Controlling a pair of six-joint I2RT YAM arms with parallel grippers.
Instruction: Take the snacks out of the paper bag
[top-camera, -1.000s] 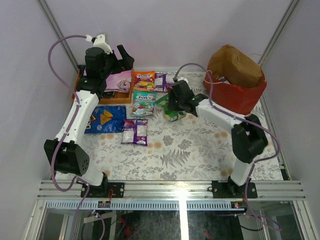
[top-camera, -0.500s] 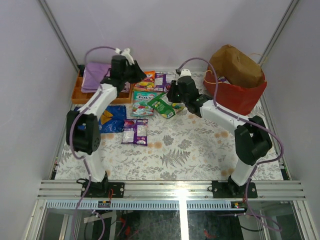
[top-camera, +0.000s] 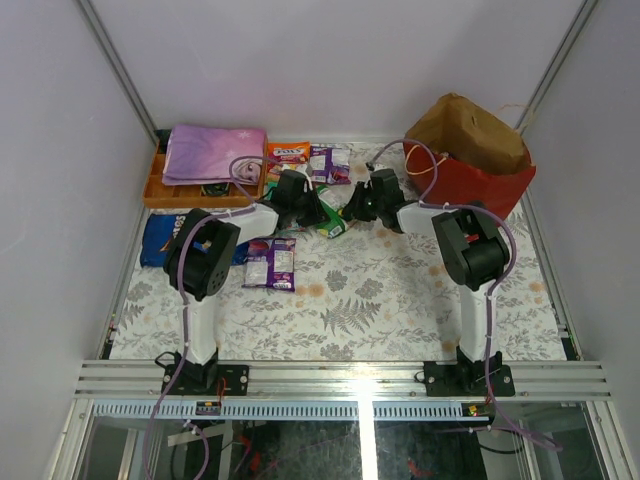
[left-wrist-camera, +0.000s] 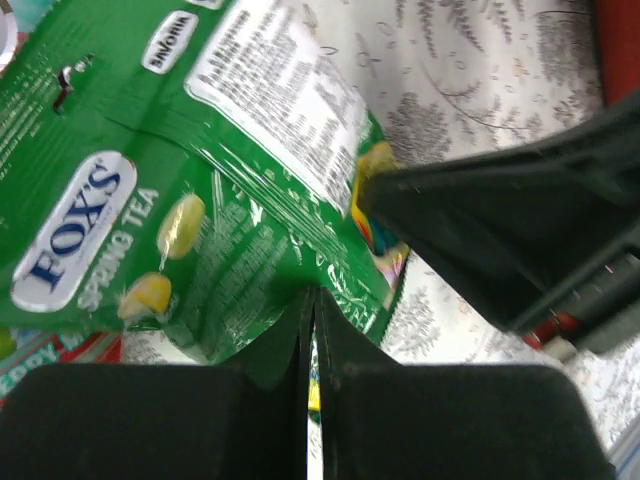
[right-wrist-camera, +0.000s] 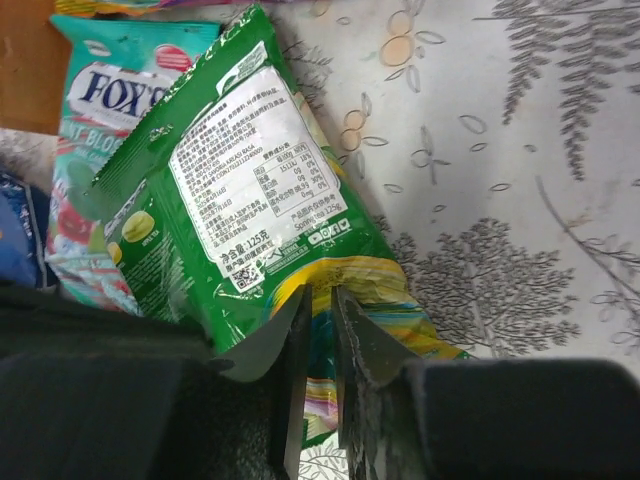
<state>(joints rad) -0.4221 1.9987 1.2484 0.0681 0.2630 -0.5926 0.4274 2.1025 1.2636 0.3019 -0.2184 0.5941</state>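
Observation:
A green Fox's Spring Tea packet (top-camera: 335, 226) (left-wrist-camera: 200, 200) (right-wrist-camera: 240, 180), one of the snacks, hangs between my two grippers at the middle back of the table. My left gripper (top-camera: 312, 206) (left-wrist-camera: 312, 298) is shut on one edge of it, where the foil creases run into the tips. My right gripper (top-camera: 356, 208) (right-wrist-camera: 317, 295) is shut on the packet's yellow end seam from the other side. The red paper bag (top-camera: 482, 186) stands at the back right with its brown top crumpled, so its inside is hidden. Other snacks lie at the back left: an orange packet (top-camera: 287, 153) and a purple packet (top-camera: 330, 162).
An orange tray (top-camera: 152, 185) with a folded purple cloth (top-camera: 210, 153) sits at the back left. A blue Doritos bag (top-camera: 158, 240) and a purple packet (top-camera: 270, 264) lie by the left arm. A teal Fox's packet (right-wrist-camera: 110, 100) lies under the green one.
My left arm has swung from the tray to the middle, and its gripper has gone from open to shut on the green packet. The right gripper has come down and closed on the packet.

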